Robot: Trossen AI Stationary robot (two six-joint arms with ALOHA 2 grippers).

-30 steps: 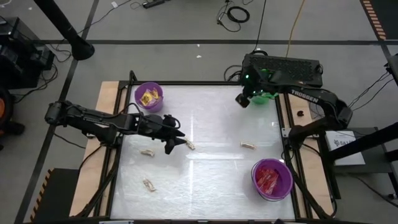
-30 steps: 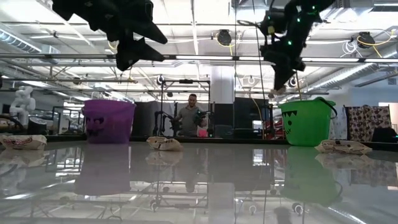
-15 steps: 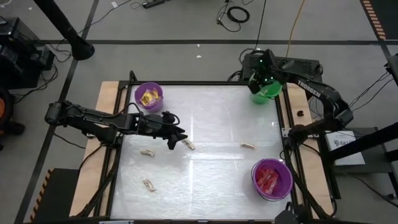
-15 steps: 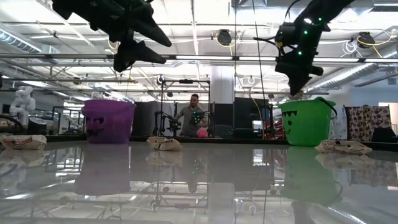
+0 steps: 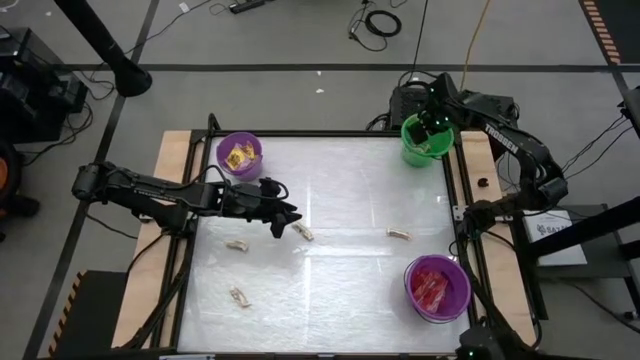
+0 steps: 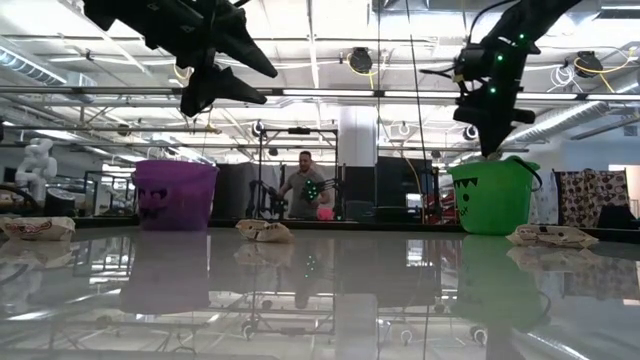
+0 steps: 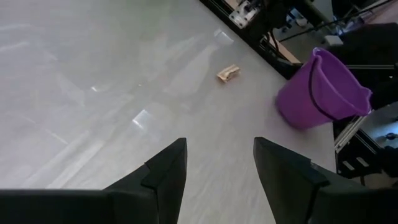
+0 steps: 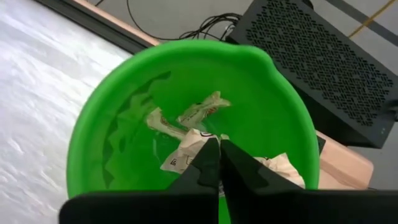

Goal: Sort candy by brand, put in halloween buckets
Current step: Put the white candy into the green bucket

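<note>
Green plastic is filling the right wrist view, where the right gripper (image 8: 217, 163) is hanging directly over the green bucket (image 5: 424, 139) at the table's far right corner, its two fingers pressed tightly together with a tan wrapper showing just at their tips; whether they are pinching it or merely passing in front of it cannot be told. Several tan wrapped candies (image 8: 200, 111) are lying in the bottom of that bucket. The left gripper (image 5: 282, 219) is hovering above the table's left-centre with its fingers spread apart and nothing between them, just beside a tan candy (image 5: 304, 233) on the glossy white table (image 5: 340, 180). Another tan piece (image 5: 399, 235) is lying toward the right, and two more (image 5: 237, 245) are sitting nearer the left and front. A purple bucket (image 5: 240, 155) at the far left corner is holding yellow packets (image 5: 239, 156), while a second purple bucket (image 5: 437, 287) at the near right is holding red packets (image 5: 431, 288). In the low view, a person (image 6: 306, 188) is standing in the room beyond the table.
</note>
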